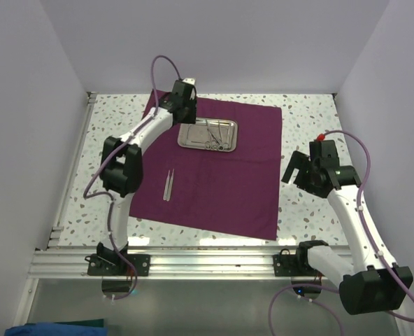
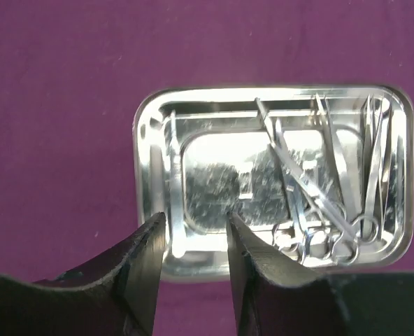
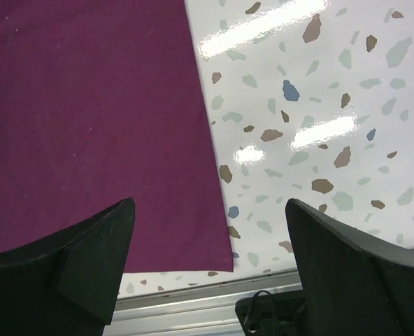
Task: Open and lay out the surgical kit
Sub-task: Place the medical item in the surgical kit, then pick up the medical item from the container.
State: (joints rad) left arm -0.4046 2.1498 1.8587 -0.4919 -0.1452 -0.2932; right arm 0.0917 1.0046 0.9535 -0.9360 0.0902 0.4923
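Left gripper (image 2: 196, 220), jaws parted, hangs over the steel tray (image 2: 147, 175), left arm (image 1: 145, 130) outstretched.

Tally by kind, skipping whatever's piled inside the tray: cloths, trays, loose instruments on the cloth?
Purple cloth: 1
Steel tray: 1
Loose instruments on the cloth: 2
Total: 4

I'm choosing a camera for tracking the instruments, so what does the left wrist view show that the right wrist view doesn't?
Only left wrist: the steel tray, with scissor-like instruments piled at its right side, seen past the left claw, jaws apart and empty. Only right wrist: the purple cloth ending at a straight edge, the speckled tabletop beside it, the metal rail, and the wide-open right claw. Both: the purple cloth.
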